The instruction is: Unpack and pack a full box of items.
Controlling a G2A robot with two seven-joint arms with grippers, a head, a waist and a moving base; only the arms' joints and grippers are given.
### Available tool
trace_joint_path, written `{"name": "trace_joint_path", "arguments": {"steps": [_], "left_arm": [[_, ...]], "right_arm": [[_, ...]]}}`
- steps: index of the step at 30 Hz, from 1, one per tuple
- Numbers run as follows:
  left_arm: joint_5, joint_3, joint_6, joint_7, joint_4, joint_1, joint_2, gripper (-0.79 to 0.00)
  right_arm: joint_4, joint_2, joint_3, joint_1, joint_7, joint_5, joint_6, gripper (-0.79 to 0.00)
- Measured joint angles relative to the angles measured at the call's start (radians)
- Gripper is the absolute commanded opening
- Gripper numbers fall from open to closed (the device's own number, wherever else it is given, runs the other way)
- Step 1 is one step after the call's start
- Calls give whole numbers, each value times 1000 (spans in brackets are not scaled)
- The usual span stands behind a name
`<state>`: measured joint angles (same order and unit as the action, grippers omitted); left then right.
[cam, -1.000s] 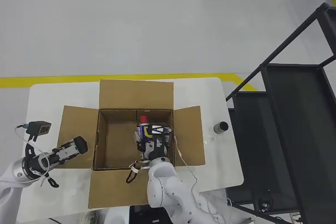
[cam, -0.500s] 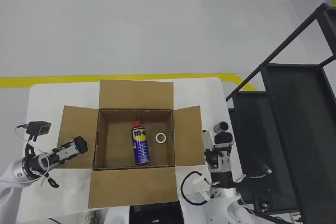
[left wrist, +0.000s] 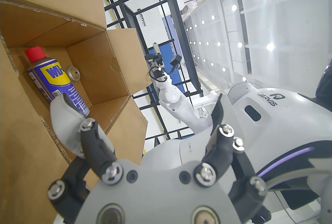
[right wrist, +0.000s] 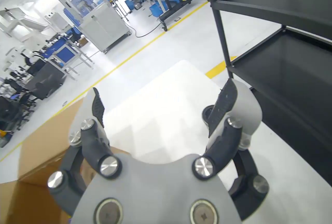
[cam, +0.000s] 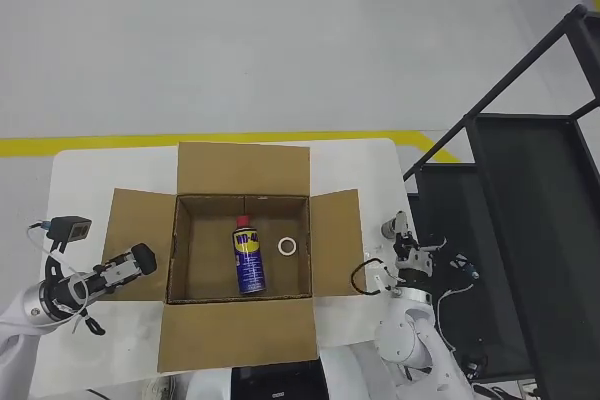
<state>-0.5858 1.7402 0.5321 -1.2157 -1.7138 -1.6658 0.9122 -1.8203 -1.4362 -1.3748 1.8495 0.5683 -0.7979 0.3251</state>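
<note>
An open cardboard box sits mid-table with its four flaps spread out. On its floor lie a blue and yellow spray can with a red cap and a small pale ring; the spray can and ring also appear in the left wrist view. My left gripper hangs open and empty just outside the box's left wall. Over the table right of the box, my right gripper is open and empty. A small dark cylinder peeks from behind one of its fingers.
The white table has bare strips left and right of the box. A black metal shelf rack stands right beside the table's right edge. A yellow floor line runs behind the table.
My right gripper was in the box on the lying spray can; it let go and swung out to the table's right side. The can still lies flat. The left arm stayed still.
</note>
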Motion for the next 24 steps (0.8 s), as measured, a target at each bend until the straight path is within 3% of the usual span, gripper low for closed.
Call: {"name": "trace_joint_path", "arguments": {"steps": [5,15,24], "left_arm": [[0,0,0,0,0,0,0,0],[0,0,0,0,0,0,0,0],[0,0,0,0,0,0,0,0]], "right_arm": [[160,-13,27,-89,38,14,12,0],[328,-26,32,-175,38,52,-4,0],[497,-37,38,-276,54,-21,97,0]]}}
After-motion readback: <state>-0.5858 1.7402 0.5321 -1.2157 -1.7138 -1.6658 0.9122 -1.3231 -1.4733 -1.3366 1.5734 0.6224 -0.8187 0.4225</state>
